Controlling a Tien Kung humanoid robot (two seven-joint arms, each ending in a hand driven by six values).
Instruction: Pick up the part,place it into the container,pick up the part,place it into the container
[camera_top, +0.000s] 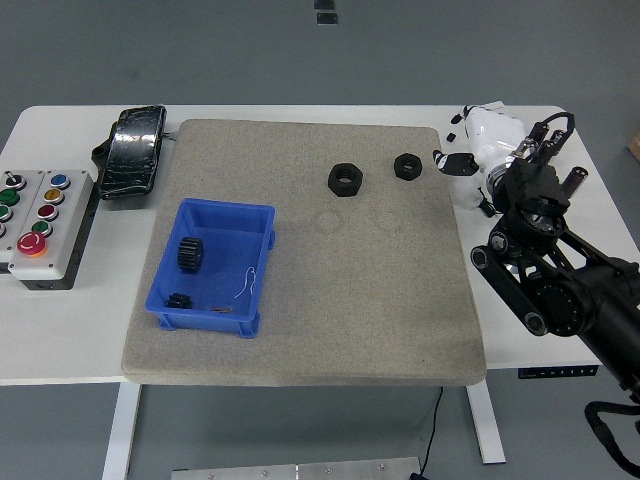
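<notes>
— Where is your right hand (468, 148) sitting?

— It is hanging over the right edge of the grey mat (300, 300), just right of the small black nut (407, 165). I cannot tell whether my fingers are spread or curled; my own wrist is blocking them, though my thumb is reaching out toward the nut.

— And the parts?

— The small nut and the bigger nut (345, 179) are lying apart on the mat's far side. The blue bin (258, 270) is sitting at the left, holding a gear (190, 253) and a smaller black piece (178, 300).
</notes>
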